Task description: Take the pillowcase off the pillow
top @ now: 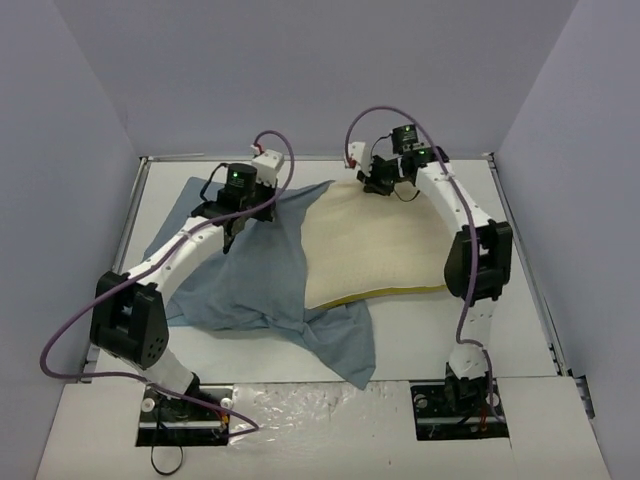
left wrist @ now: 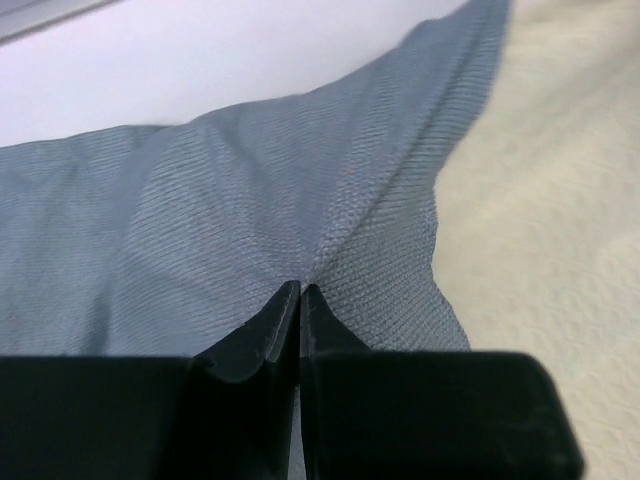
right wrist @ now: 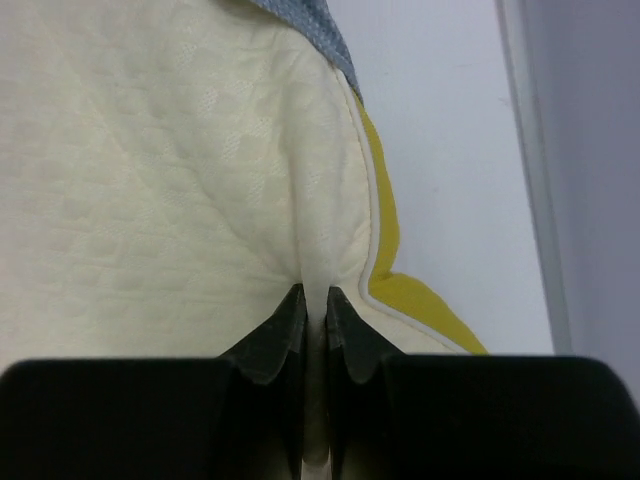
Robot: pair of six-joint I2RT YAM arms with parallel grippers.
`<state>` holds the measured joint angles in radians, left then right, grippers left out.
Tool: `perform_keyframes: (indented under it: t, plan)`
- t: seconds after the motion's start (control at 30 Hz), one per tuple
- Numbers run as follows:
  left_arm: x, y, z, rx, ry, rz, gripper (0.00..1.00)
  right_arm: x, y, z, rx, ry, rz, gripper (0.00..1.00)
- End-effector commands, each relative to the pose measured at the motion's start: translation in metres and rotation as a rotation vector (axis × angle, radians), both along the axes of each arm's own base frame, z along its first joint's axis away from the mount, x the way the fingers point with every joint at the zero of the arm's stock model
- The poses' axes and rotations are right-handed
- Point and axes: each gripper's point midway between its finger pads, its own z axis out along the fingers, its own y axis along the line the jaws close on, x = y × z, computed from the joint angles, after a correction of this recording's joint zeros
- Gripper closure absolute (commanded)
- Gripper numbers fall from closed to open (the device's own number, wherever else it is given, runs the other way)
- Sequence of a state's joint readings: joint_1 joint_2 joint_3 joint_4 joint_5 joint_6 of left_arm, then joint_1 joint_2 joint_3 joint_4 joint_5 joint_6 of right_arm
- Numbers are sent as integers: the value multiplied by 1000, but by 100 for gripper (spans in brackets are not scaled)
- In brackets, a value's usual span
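The cream-yellow quilted pillow [top: 375, 245] lies at the table's middle right, its left end still in the pillowcase and its yellow-green edge band along the near side. The grey-blue pillowcase [top: 255, 280] lies crumpled to its left and under its near edge. My left gripper [top: 232, 232] is shut on a fold of the pillowcase [left wrist: 250, 210], with the pillow [left wrist: 560, 200] to its right in the left wrist view. My right gripper [top: 378, 185] is shut on a pinched fold of the pillow [right wrist: 170, 170] at its far corner, beside the yellow band [right wrist: 385, 220]. A sliver of pillowcase [right wrist: 320, 30] shows beyond.
The white table [top: 430, 340] has raised rails at the left, right and far edges. Grey walls surround it. Purple cables loop from both arms. A shiny plastic sheet [top: 310, 400] lies between the arm bases.
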<state>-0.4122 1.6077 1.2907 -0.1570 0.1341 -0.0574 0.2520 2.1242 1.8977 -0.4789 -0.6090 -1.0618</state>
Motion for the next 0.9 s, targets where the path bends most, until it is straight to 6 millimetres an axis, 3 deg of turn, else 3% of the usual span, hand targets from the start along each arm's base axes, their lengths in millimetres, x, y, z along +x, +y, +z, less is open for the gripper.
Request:
perform_keyframes:
  t: [0.0, 0.03, 0.07, 0.1, 0.23, 0.27, 0.33, 0.43, 0.47, 0.5, 0.53, 0.57, 0.6, 0.7, 0.87]
  plan:
    - [12, 23, 75, -197, -151, 110, 98, -26, -8, 173, 163, -266, -55, 100]
    - [12, 27, 78, -218, -157, 123, 98, -30, -10, 189, 172, -296, -66, 100]
    - [12, 37, 89, -243, -180, 142, 98, -42, -13, 218, 191, -351, -73, 100]
    - [11, 36, 96, -281, -184, 142, 98, -49, -14, 228, 197, -370, -70, 100]
    - [7, 41, 127, -380, -238, 144, 98, -88, -18, 248, 194, -440, -47, 100]
    - [6, 43, 126, -386, -238, 153, 98, -104, -19, 262, 196, -488, -42, 100]
    - [8, 54, 126, -377, -247, 195, 98, -116, -26, 254, 165, -500, -53, 100]
    - [18, 95, 104, -334, -218, 315, 98, -125, -63, 255, 86, -573, -156, 100]
    - [24, 127, 92, -358, -201, 401, 98, -127, -76, 263, 89, -606, -188, 100]
    - [27, 143, 83, -378, -187, 448, 98, -121, -106, 259, 87, -597, -267, 100]
    - [30, 156, 81, -430, -187, 480, 98, -124, -120, 264, 98, -610, -299, 100]
    - [29, 195, 66, -435, -176, 575, 98, -127, -128, 267, 124, -609, -298, 100]
    - [29, 210, 59, -439, -170, 610, 98, -126, -157, 264, 118, -606, -363, 100]
    - [26, 247, 40, -414, -149, 694, 98, -136, -179, 263, 157, -599, -381, 100]
    - [23, 252, 24, -385, -123, 687, 98, -140, -183, 255, 217, -557, -409, 100]
